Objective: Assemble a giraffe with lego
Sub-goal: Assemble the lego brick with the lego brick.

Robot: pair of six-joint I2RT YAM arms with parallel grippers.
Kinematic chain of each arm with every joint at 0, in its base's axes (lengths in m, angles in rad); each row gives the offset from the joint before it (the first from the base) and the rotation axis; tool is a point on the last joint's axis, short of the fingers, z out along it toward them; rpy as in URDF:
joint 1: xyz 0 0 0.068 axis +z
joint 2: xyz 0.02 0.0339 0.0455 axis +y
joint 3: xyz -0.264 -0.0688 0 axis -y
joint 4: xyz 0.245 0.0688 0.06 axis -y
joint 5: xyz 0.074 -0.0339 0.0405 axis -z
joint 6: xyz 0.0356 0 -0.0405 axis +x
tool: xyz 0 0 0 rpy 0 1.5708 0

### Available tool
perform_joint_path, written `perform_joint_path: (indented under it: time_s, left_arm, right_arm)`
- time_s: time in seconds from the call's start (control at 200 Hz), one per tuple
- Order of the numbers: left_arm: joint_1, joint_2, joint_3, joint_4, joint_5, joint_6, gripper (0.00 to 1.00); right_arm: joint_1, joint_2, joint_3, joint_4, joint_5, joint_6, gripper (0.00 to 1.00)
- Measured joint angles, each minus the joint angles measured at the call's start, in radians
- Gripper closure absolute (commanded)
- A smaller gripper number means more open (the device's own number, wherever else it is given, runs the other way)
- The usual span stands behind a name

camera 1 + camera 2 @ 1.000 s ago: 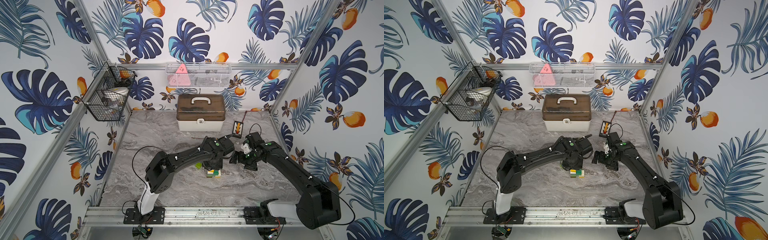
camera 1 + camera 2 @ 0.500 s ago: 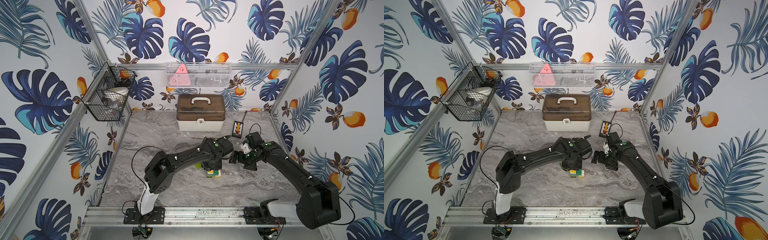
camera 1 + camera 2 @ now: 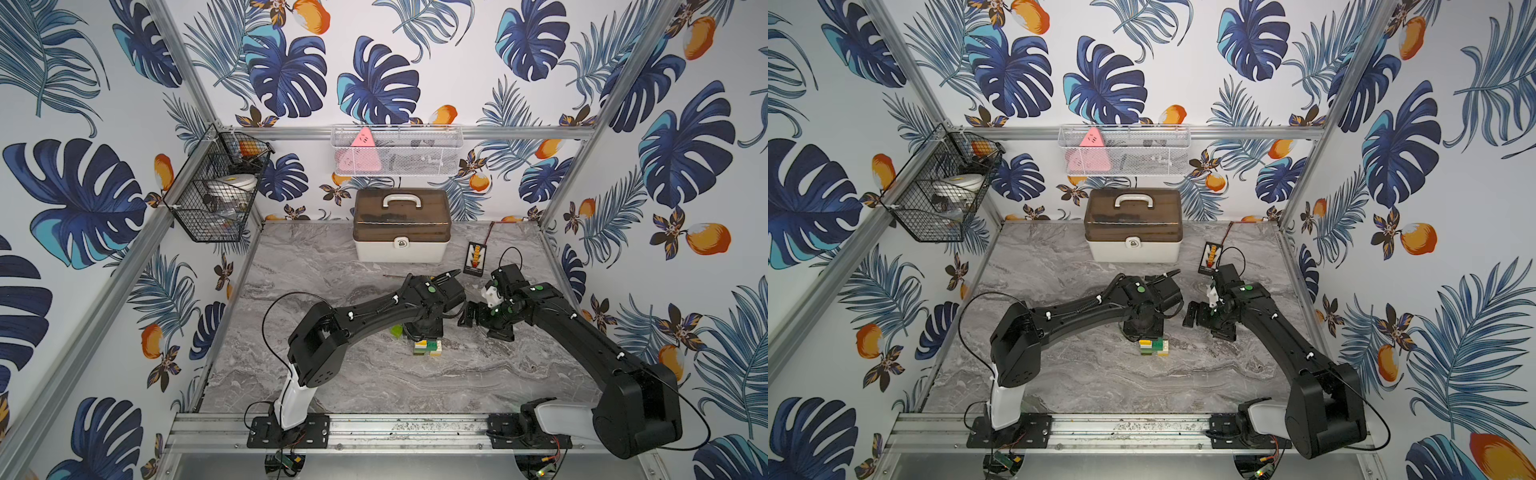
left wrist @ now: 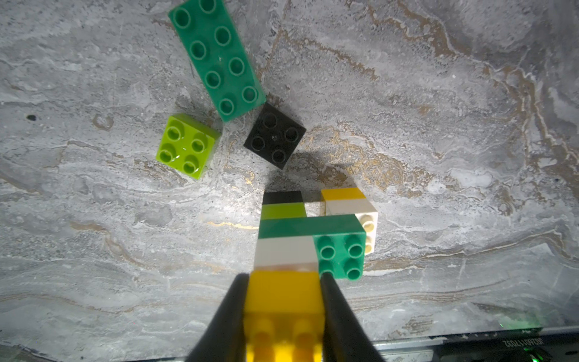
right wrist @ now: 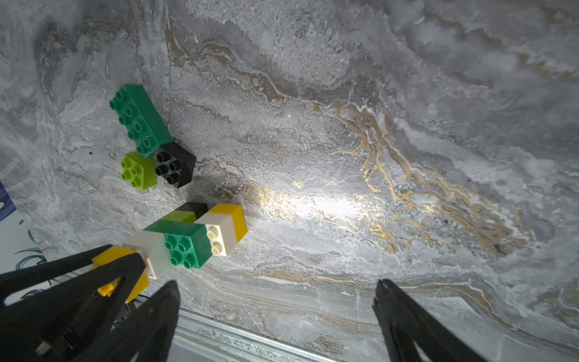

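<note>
The partly built giraffe is a stack of black, lime, long green, white and yellow bricks, with a yellow-and-white leg beside it. It stands on the marble table in both top views. My left gripper is shut on its top yellow brick. Loose lego lies just beyond it: a long green brick, a lime brick and a black brick. My right gripper hangs open and empty to the right of the giraffe.
A brown-lidded white toolbox stands at the back, with a small black card to its right. A black wire basket hangs on the left wall and a white mesh basket on the back wall. A metal rail runs along the front.
</note>
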Motion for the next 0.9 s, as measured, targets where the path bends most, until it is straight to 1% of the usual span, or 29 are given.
perform_joint_path:
  time_s: [0.39,0.58,0.771,0.896]
  left_arm:
    - [0.002,0.003,-0.014,0.006,0.005,-0.006,0.72]
    - [0.014,-0.019,-0.063,0.055,0.036,-0.018,0.73]
    - [0.013,0.010,-0.019,0.022,0.030,-0.022,0.73]
    - [0.008,0.023,-0.002,0.002,0.015,-0.002,0.73]
  right_arm:
    - [-0.002,-0.004,-0.010,0.015,0.000,0.000,0.01]
    - [-0.002,-0.004,-0.012,0.022,-0.001,-0.001,0.01]
    - [-0.002,-0.003,-0.012,0.022,-0.001,-0.004,0.01]
    - [-0.002,0.001,-0.012,0.022,-0.002,-0.005,0.01]
